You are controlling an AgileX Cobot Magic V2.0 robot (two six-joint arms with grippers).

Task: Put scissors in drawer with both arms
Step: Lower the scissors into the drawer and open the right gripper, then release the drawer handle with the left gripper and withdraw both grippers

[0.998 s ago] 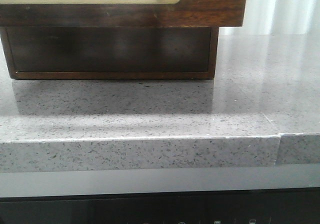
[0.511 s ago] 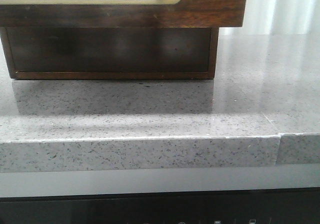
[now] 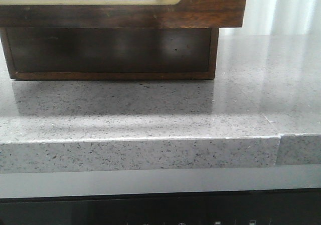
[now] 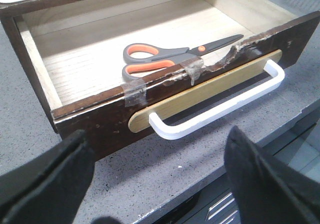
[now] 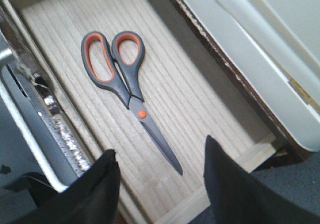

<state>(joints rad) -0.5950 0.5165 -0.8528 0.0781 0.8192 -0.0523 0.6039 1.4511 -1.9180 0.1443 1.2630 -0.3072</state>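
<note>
The scissors [image 4: 170, 59] lie flat on the pale wood floor of the open drawer [image 4: 100, 121], dark grey handles with orange-lined loops, blades shut. They also show in the right wrist view [image 5: 125, 79]. The drawer's dark front bears a white handle [image 4: 220, 106] on a tan plate. My left gripper [image 4: 160, 184] is open and empty, in front of the drawer front and apart from the handle. My right gripper [image 5: 160, 149] is open and empty above the drawer floor [image 5: 190, 109], near the blade tip. In the front view only the drawer front [image 3: 210, 4] shows, and neither gripper.
The drawer sits over a dark wooden box [image 3: 110, 51] on a grey speckled counter [image 3: 150, 114] with a front edge [image 3: 140, 154] and a seam at the right. A dark panel lies below the counter. A white surface [image 5: 250, 49] borders the drawer's far side.
</note>
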